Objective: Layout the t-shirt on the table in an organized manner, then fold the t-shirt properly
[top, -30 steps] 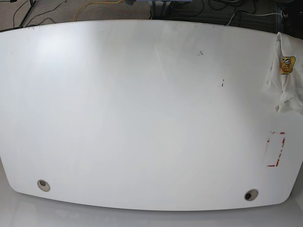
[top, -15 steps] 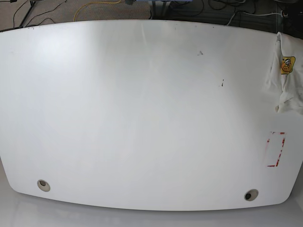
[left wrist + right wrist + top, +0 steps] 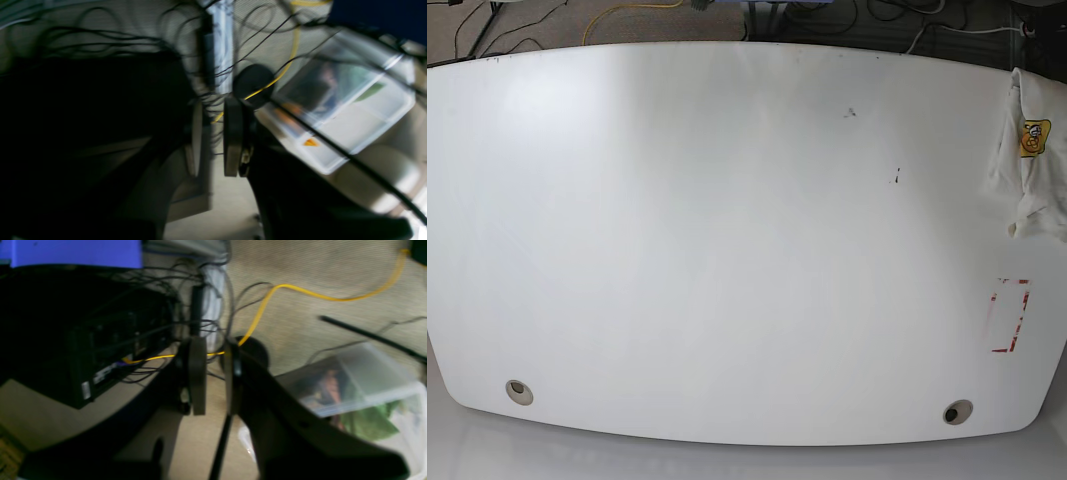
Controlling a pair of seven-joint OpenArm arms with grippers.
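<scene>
At far right table (image 3: 727,250) edge: t-shirt (image 3: 1032,160) bunched, not laid out | left gripper (image 3: 213,143), right gripper (image 3: 213,376): jaws narrowly parted, holding nothing (both off-table) | layout, fold all pending

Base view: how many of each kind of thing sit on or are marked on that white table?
T-shirt, bunched at the table's right edge: 1
Round metal grommet holes: 2
Red-outlined rectangle mark: 1
Small dark specks: 2
Total: 6
</scene>
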